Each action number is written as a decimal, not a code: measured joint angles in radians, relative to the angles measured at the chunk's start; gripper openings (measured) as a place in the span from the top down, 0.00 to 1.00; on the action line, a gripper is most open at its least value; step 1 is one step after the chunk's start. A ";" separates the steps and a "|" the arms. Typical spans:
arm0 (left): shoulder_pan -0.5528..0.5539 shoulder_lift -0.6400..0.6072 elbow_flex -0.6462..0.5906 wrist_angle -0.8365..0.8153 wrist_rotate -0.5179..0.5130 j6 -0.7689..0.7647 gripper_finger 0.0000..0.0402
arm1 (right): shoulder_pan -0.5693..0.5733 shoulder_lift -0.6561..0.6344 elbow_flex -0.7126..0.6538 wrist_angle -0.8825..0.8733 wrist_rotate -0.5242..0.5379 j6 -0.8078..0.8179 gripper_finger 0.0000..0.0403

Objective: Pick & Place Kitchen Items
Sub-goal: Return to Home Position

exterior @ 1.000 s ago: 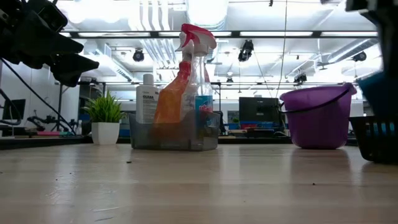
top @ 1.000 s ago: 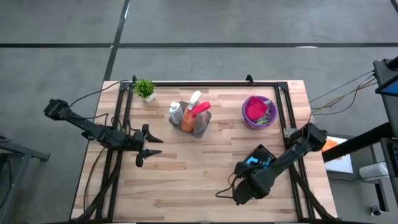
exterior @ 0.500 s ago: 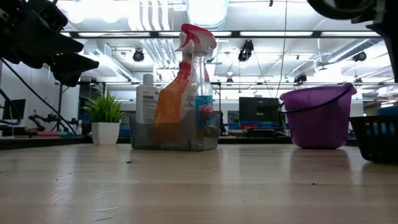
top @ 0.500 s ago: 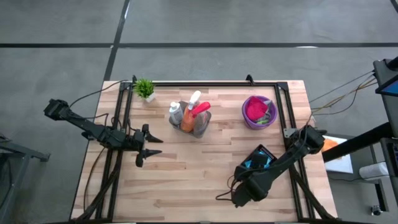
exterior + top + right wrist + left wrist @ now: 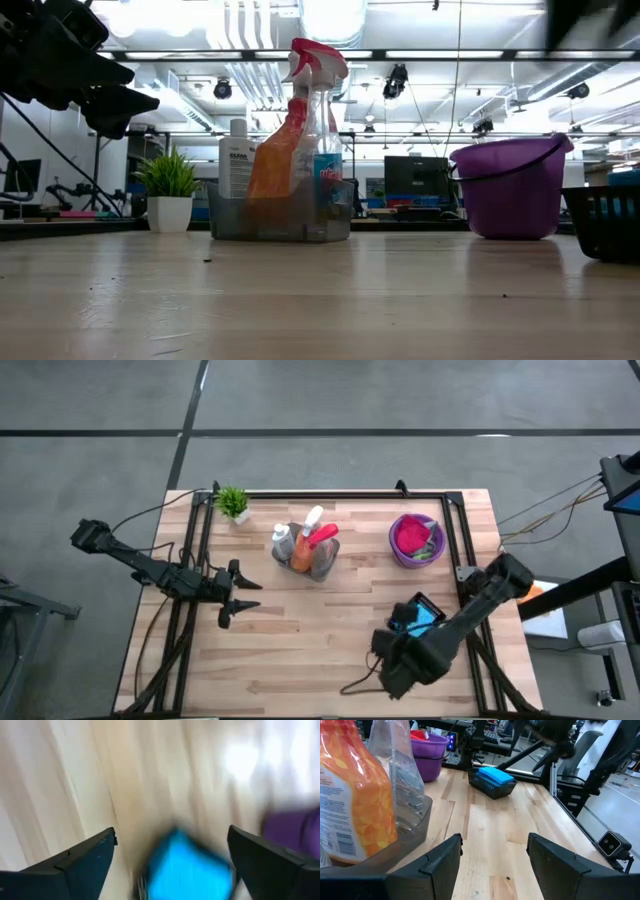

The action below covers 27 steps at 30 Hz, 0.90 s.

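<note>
A blue sponge [image 5: 426, 618] lies in a black basket [image 5: 418, 601] at the table's near right. My right gripper [image 5: 172, 830] hangs open above it, fingers pointing steeply down, touching nothing. A grey caddy [image 5: 323, 567] at mid-table holds a white bottle [image 5: 283, 540], a pink-trigger spray [image 5: 321, 535] and an orange bottle [image 5: 300, 556]. Magenta and green cloths [image 5: 413, 537] fill a purple bucket [image 5: 394, 542] at the far right. My left gripper [image 5: 255, 596] waits open, left of the caddy, pointing past it.
A small potted plant [image 5: 233, 502] stands at the far left corner. A black metal frame [image 5: 330, 493] runs along the table's far edge and sides. Bare wood lies between the caddy and the near edge.
My right gripper has risen from the black basket and drawn toward the table's near edge, tipping as it goes. The blue sponge that it held over the basket a second ago now lies in the basket.
</note>
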 joint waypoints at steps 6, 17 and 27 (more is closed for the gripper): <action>-0.002 -0.004 0.000 0.011 0.064 0.022 0.43 | 0.069 -0.106 -0.055 0.478 0.340 -0.388 0.16; -0.004 -0.191 0.002 -0.076 0.197 0.078 0.43 | 0.092 -0.382 -0.446 1.014 0.411 -0.622 0.22; -0.005 -0.395 0.000 -0.202 0.201 0.122 0.43 | 0.135 -0.704 -0.764 1.260 0.408 -0.689 0.22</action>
